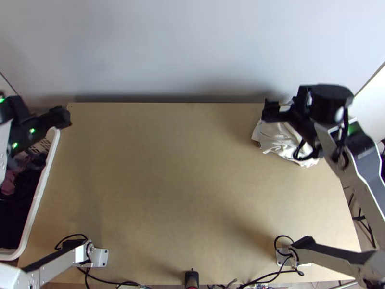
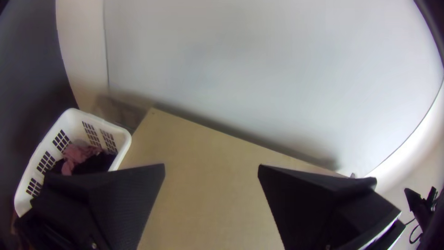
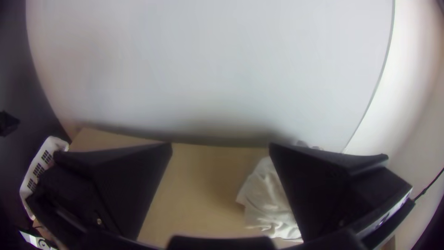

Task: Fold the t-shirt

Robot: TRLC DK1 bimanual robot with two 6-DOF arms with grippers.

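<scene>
While the shirt (image 1: 278, 137) lies bunched near the table's (image 1: 178, 178) far right corner | right gripper (image 1: 302, 96) above it, fingers wide apart | left gripper (image 1: 42, 113) over the basket's (image 1: 41, 189) far end, fingers also apart | pink cloth (image 2: 76, 155) in basket

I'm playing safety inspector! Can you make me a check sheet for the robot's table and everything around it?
Surface: light wooden table.
Job's things: white cloth, probably the t-shirt, bunched near the far right corner.
Clutter: white basket by the left edge, with pink cloth and dark cloth inside.
Pincers: left pincer open; right pincer open; both holding nothing.
Cables: black cables around both arm bases.
Surroundings: pale wall behind.
</scene>
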